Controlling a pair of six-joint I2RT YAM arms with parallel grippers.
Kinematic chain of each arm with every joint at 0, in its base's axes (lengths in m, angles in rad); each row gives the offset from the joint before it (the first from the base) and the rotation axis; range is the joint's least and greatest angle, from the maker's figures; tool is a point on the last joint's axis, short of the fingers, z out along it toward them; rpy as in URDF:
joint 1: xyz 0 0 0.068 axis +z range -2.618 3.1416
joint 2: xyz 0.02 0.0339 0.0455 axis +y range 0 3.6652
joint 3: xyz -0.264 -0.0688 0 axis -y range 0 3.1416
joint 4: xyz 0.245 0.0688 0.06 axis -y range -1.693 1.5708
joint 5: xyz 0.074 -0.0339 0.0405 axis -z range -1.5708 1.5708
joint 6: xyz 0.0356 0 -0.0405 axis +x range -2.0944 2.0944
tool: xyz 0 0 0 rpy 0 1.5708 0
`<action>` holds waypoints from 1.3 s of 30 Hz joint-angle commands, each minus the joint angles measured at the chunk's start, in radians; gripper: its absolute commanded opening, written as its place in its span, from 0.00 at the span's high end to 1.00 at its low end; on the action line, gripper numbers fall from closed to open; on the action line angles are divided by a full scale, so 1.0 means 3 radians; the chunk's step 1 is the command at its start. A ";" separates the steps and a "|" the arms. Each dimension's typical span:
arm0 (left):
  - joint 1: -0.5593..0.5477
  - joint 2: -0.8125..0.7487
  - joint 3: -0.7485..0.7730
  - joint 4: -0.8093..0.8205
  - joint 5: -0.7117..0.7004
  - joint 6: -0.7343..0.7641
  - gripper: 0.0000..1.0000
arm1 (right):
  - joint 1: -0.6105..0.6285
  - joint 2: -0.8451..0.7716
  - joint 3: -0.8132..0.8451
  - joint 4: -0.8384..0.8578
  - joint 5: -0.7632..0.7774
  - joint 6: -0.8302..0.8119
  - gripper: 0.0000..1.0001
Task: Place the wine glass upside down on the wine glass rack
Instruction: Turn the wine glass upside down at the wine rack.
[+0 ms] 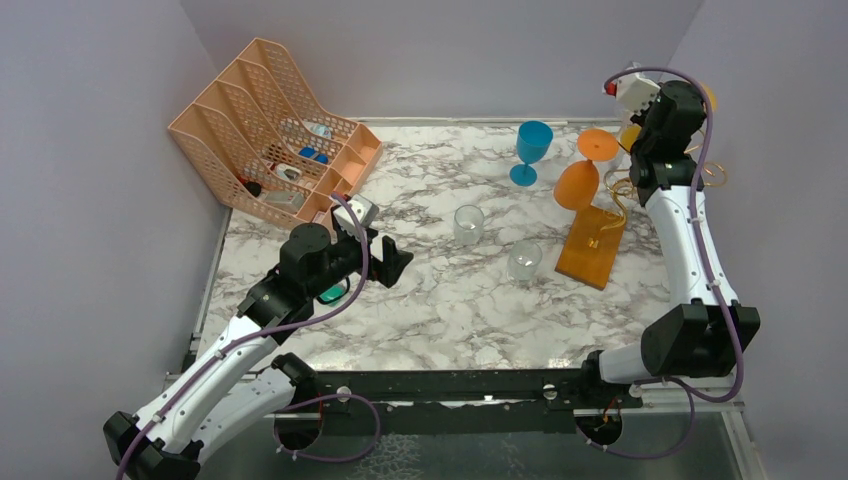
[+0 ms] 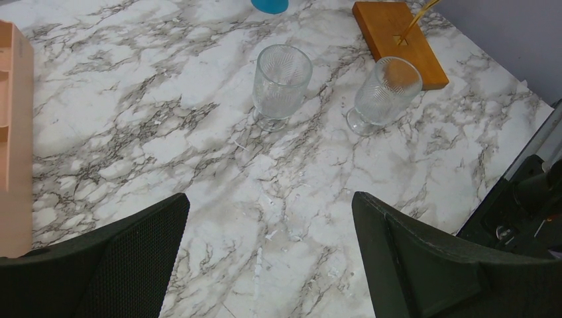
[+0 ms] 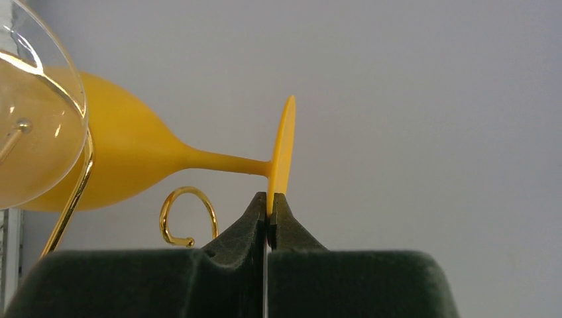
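My right gripper (image 3: 270, 202) is shut on the rim of the foot of a yellow wine glass (image 3: 126, 159), which lies sideways in the air with its bowl to the left. A gold spiral arm (image 3: 189, 215) of the wine glass rack curls just below the stem. In the top view the right gripper (image 1: 680, 105) is raised at the back right, above the rack's wooden base (image 1: 592, 245). An orange wine glass (image 1: 580, 180) hangs upside down on the rack. My left gripper (image 2: 268, 199) is open over bare marble, holding nothing.
A blue wine glass (image 1: 532, 150) stands upright left of the rack. Two clear tumblers (image 1: 468, 225) (image 1: 524, 260) stand mid-table, one close to the rack's base. A clear wine glass hangs by the yellow glass. A peach mesh organiser (image 1: 270, 130) fills the back left.
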 commanded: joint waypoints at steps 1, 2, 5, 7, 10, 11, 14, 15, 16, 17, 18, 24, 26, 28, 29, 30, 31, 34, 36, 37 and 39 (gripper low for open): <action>-0.0019 -0.0049 0.0017 0.0003 -0.0065 0.0037 0.01 | -0.0013 -0.0091 -0.0051 -0.0123 -0.0054 0.0041 0.99; -0.0017 -0.0049 0.0021 0.0002 -0.0069 0.0034 0.01 | -0.0012 -0.0088 -0.0053 -0.0123 -0.0034 0.0025 0.99; -0.0020 -0.0045 0.0020 0.0000 -0.0069 0.0036 0.01 | -0.0012 -0.0088 -0.0078 -0.0059 -0.0013 -0.0037 0.99; -0.0023 -0.0048 0.0020 0.0001 -0.0070 0.0035 0.01 | -0.0001 -0.0088 -0.0058 -0.0103 -0.0053 -0.0044 0.99; -0.0025 -0.0047 0.0020 0.0003 -0.0075 0.0038 0.01 | 0.0018 -0.0101 -0.0057 -0.0141 -0.0045 -0.0038 0.99; -0.0029 -0.0047 0.0020 -0.0001 -0.0075 0.0038 0.01 | 0.0027 -0.0107 -0.0067 -0.0151 -0.0042 -0.0041 0.99; -0.0025 -0.0052 0.0015 0.0006 -0.0075 0.0037 0.01 | 0.0051 -0.0152 -0.0084 -0.0176 -0.0062 -0.0033 0.99; -0.0028 -0.0056 0.0015 0.0003 -0.0075 0.0037 0.01 | 0.0058 -0.0164 -0.0085 -0.0186 -0.0063 -0.0032 0.99; -0.0030 -0.0058 0.0015 0.0007 -0.0075 0.0036 0.01 | 0.0063 -0.0178 -0.0085 -0.0195 -0.0063 -0.0023 0.99; -0.0030 -0.0065 0.0015 0.0007 -0.0075 0.0037 0.01 | 0.0067 -0.0188 -0.0085 -0.0208 -0.0064 -0.0008 0.99; -0.0033 -0.0068 0.0015 0.0008 -0.0072 0.0033 0.01 | 0.0076 -0.0190 -0.0079 -0.0235 -0.0067 0.0007 0.99; -0.0050 -0.0079 0.0010 0.0004 -0.0070 0.0032 0.01 | 0.0163 -0.0186 -0.0036 -0.0384 -0.0007 0.0059 0.99; -0.0055 -0.0083 0.0010 0.0008 -0.0065 0.0031 0.01 | 0.0185 -0.0188 -0.0031 -0.0464 0.0032 0.0089 0.99; -0.0054 -0.0088 0.0009 0.0008 -0.0064 0.0032 0.01 | 0.0201 -0.0201 -0.0036 -0.0529 0.0070 0.0117 0.99; -0.0055 -0.0091 0.0010 0.0006 -0.0065 0.0031 0.01 | 0.0203 -0.0213 -0.0040 -0.0547 0.0086 0.0128 0.99; -0.0055 -0.0094 0.0011 0.0004 -0.0068 0.0030 0.01 | 0.0203 -0.0228 -0.0053 -0.0546 0.0109 0.0129 0.99; -0.0055 -0.0099 0.0010 0.0005 -0.0065 0.0032 0.01 | 0.0203 -0.0239 -0.0065 -0.0539 0.0137 0.0127 0.99; -0.0059 -0.0109 0.0007 0.0007 -0.0065 0.0030 0.01 | 0.0203 -0.0261 -0.0064 -0.0554 0.0194 0.0132 0.99; -0.0060 -0.0115 0.0005 0.0007 -0.0067 0.0032 0.01 | 0.0203 -0.0268 -0.0055 -0.0599 0.0204 0.0174 0.99; -0.0065 -0.0115 0.0005 0.0004 -0.0066 0.0032 0.01 | 0.0199 -0.0272 -0.0048 -0.0632 0.0220 0.0200 0.99; -0.0068 -0.0119 0.0005 0.0006 -0.0070 0.0031 0.01 | 0.0203 -0.0278 -0.0038 -0.0703 0.0277 0.0264 0.99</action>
